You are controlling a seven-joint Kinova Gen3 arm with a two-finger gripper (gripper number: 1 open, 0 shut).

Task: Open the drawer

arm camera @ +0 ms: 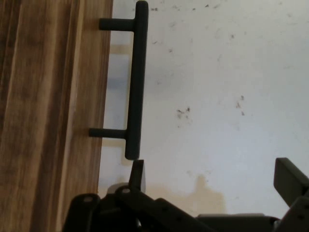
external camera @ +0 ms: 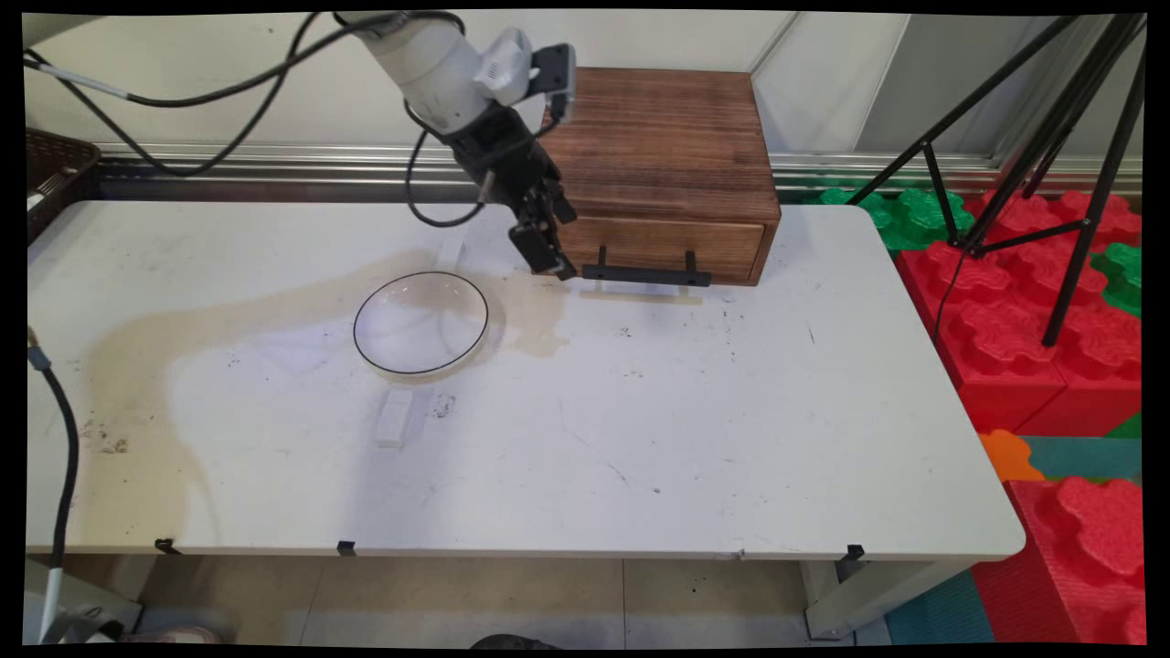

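A brown wooden box [external camera: 667, 146] stands at the back of the white table [external camera: 640, 439]. Its drawer front [external camera: 663, 247] sits flush and carries a black bar handle [external camera: 647, 273]. My gripper [external camera: 558, 260] hangs low at the handle's left end, beside the box's front left corner. In the hand view the handle [arm camera: 136, 82] runs up the picture along the wood [arm camera: 48, 121]. The gripper [arm camera: 212, 181] is open and holds nothing. One fingertip [arm camera: 137, 171] lies just below the handle's near end, and the other finger [arm camera: 289, 181] stands far off over bare table.
A clear round plate with a dark rim [external camera: 420, 322] lies left of the gripper, partly in the arm's brownish shadow. A small white block [external camera: 394, 418] lies in front of the plate. A dark basket [external camera: 50, 174] sits at the far left. A black tripod [external camera: 1051, 164] and red and green foam blocks [external camera: 1033, 302] stand to the right.
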